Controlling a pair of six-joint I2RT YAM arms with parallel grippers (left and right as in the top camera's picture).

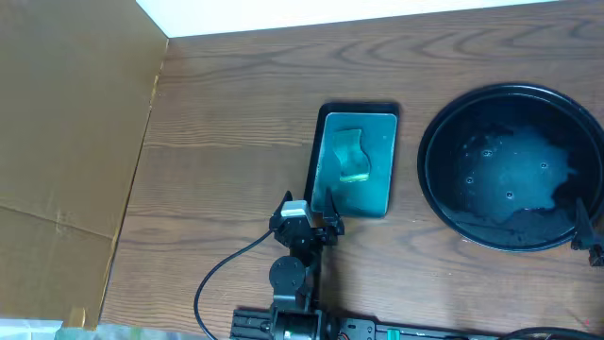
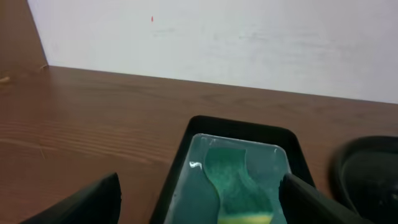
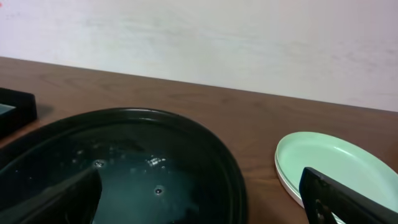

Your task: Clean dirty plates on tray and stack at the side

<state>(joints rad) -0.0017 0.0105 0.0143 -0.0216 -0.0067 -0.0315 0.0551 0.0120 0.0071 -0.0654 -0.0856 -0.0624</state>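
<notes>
The round black tray [image 1: 436,142] sits at the right with a wet, glossy bottom [image 3: 124,177] and no plates on it. In the right wrist view, pale green-white plates [image 3: 333,162] lie stacked on the table just right of the tray; they fall outside the overhead view. My right gripper [image 3: 199,208] is open over the tray's near right rim, one finger above the tray and the other in front of the plates, and it shows at the overhead's right edge [image 1: 587,225]. My left gripper [image 1: 310,215] [image 2: 199,208] is open and empty at the near end of a teal tray.
A rectangular teal tray with a dark rim [image 1: 357,203] [image 2: 180,155] holds a green and yellow sponge [image 1: 352,159] [image 2: 233,180]. A brown cardboard sheet [image 1: 66,142] covers the table's left side. A cable [image 1: 222,274] loops near the left arm's base.
</notes>
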